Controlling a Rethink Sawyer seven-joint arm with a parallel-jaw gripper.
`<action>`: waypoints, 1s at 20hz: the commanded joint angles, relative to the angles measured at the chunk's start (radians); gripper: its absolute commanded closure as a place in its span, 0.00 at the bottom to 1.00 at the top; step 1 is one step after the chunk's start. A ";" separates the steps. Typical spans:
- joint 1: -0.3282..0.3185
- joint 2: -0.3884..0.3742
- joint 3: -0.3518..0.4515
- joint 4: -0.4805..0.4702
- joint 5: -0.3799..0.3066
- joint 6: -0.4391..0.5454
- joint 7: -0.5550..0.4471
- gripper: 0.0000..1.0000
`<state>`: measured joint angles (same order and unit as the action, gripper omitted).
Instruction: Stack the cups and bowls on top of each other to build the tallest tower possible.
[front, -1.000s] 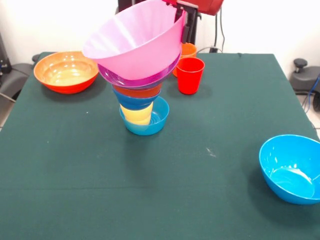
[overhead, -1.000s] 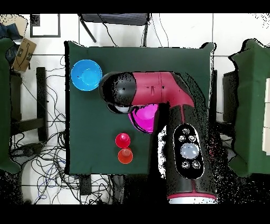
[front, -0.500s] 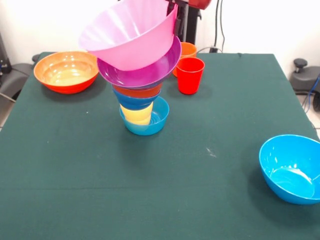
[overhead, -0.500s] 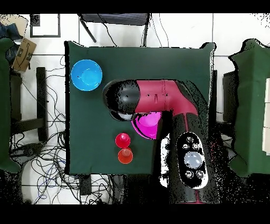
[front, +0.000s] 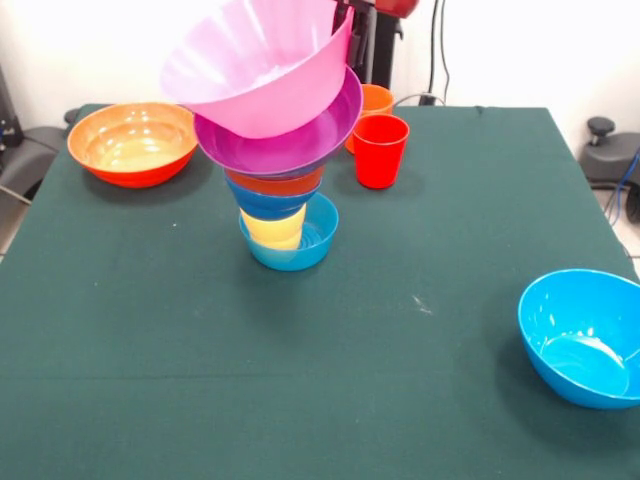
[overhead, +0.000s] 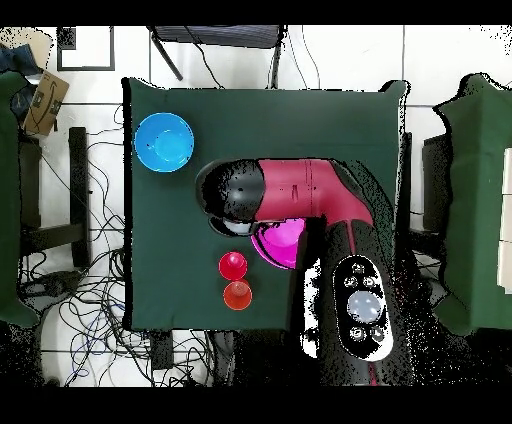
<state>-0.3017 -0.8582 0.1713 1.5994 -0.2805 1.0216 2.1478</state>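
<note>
The tower stands mid-table: a small blue bowl (front: 296, 250) at the base, then a yellow cup (front: 271, 228), a blue bowl (front: 266, 201), an orange bowl (front: 285, 183) and a purple bowl (front: 287, 143). On top sits the large pink bowl (front: 256, 62), tilted with its right rim high. My gripper (front: 352, 14) is shut on that rim at the top edge. In the overhead view the arm (overhead: 290, 188) covers the tower and only part of the pink bowl (overhead: 280, 240) shows.
A red cup (front: 380, 150) and an orange cup (front: 377, 100) stand just right of the tower; the red cup (overhead: 233, 265) and orange cup (overhead: 238, 295) also show from above. A large orange bowl (front: 132, 143) sits far left. A bright blue bowl (front: 585, 335) lies near right, the same blue bowl (overhead: 164, 141) seen overhead.
The pink bowl has been moved a little sideways with the gripper, so the purple bowl's rim now shows beneath it. Since half a second ago it has barely moved.
</note>
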 joint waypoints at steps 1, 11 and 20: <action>0.014 0.018 -0.008 0.074 -0.099 -0.005 -0.056 1.00; 0.030 0.016 -0.024 0.125 -0.095 -0.085 -0.027 1.00; 0.035 0.029 -0.031 0.114 -0.096 -0.119 -0.030 1.00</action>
<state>-0.2877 -0.8587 0.1270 1.6566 -0.2911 0.9746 2.1478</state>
